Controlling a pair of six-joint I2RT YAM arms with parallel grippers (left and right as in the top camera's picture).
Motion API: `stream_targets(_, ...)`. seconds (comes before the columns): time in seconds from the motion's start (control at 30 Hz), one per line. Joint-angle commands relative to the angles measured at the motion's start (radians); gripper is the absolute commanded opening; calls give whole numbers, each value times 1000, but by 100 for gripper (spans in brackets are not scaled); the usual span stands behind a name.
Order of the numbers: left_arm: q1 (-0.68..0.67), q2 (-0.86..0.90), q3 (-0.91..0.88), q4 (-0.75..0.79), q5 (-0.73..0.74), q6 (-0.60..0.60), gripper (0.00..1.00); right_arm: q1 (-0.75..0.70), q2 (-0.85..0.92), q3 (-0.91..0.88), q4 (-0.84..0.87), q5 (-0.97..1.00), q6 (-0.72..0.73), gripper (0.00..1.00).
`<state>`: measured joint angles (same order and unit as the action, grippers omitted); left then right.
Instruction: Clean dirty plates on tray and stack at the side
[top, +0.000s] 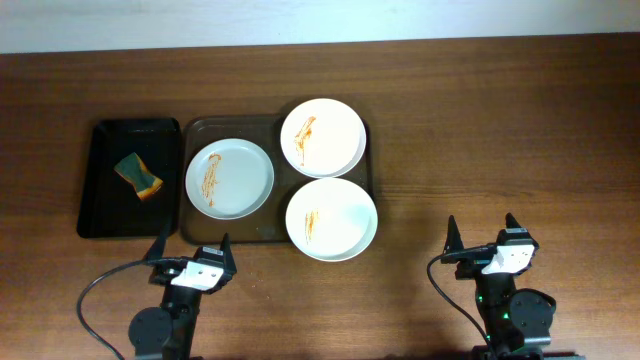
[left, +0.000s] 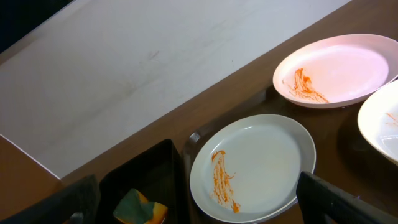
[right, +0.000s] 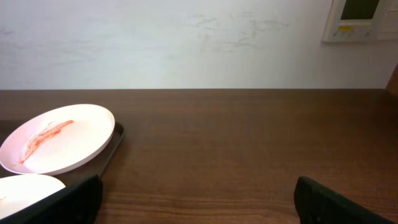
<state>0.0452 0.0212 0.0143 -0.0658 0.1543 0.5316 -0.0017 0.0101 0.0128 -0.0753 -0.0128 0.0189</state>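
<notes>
Three white plates with orange smears lie on a brown tray (top: 276, 128): a left plate (top: 230, 178), a far plate (top: 322, 137) and a near plate (top: 331, 219). A green and yellow sponge (top: 138, 174) lies in a black tray (top: 105, 190) to the left. My left gripper (top: 190, 252) is open and empty near the table's front, below the left plate (left: 252, 168); the sponge (left: 140, 208) shows between its fingers (left: 199, 205). My right gripper (top: 482, 237) is open and empty at the front right, over bare table (right: 199, 202). The far plate (right: 57, 138) shows in the right wrist view.
The wooden table (top: 500, 120) stretches to the right of the brown tray. A white wall (right: 186, 43) stands behind the table, with a wall panel (right: 360, 18) at the upper right.
</notes>
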Motion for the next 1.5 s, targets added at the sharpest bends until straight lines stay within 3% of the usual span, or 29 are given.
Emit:
stream_targets(0.0,-3,-14,-6,1,18,12,99,-5,-1,-7,-3,-5,0,98)
stream_targets(1.47,-3,-14,-6,1,12,12,99,-5,-1,-7,29,21,-19,98)
